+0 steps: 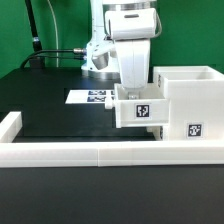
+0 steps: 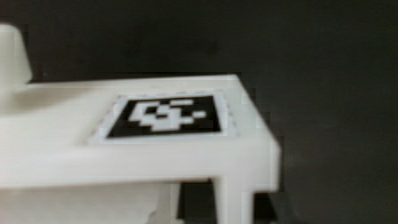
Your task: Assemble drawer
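My gripper (image 1: pixel 136 92) is shut on the wall of a small white tray (image 1: pixel 140 110) that carries a black-and-white tag on its front. The tray sits close against the left side of the large white casing (image 1: pixel 186 98), which has its own tag low on the front. The tray hangs above the table. In the wrist view the tray's tagged face (image 2: pixel 164 115) fills the middle. My gripper (image 2: pixel 235 206) has one dark fingertip (image 2: pixel 198 204) on each side of a thin white wall. A second tray is not in view.
A long low white rail (image 1: pixel 100 152) runs along the front of the black table, with a raised end at the exterior view's left (image 1: pixel 10 125). The marker board (image 1: pixel 90 97) lies flat behind the tray. A green backdrop and cables stand behind the arm.
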Controlling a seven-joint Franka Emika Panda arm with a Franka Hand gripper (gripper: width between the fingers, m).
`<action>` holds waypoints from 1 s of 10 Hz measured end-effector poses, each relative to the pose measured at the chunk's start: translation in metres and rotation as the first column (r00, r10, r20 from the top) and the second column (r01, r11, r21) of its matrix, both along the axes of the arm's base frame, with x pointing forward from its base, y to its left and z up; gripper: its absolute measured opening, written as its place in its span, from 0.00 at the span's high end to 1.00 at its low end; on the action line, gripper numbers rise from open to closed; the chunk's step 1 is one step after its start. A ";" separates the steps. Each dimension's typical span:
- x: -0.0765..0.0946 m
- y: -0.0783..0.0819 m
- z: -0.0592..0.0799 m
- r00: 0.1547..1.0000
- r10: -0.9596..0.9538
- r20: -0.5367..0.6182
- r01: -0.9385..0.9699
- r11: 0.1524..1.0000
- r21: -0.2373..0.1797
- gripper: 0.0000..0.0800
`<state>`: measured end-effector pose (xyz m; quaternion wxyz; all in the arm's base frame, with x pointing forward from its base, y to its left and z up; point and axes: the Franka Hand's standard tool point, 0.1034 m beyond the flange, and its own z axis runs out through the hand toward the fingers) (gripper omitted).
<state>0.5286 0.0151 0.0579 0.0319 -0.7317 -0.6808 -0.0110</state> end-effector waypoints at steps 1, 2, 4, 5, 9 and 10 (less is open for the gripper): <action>0.000 0.002 0.000 1.000 -0.010 -0.001 0.010 1.000 -0.001 0.95; 0.000 0.003 0.000 1.000 -0.010 0.000 0.010 1.000 -0.003 0.95; 0.001 0.004 0.000 1.000 0.009 0.003 -0.009 1.000 -0.010 0.95; 0.001 0.003 0.000 1.000 0.008 0.003 -0.008 1.000 -0.011 0.95; 0.002 0.010 0.000 0.998 0.057 0.017 -0.057 0.998 -0.017 0.95; 0.003 0.013 0.000 0.997 0.071 0.018 -0.071 0.997 -0.022 0.95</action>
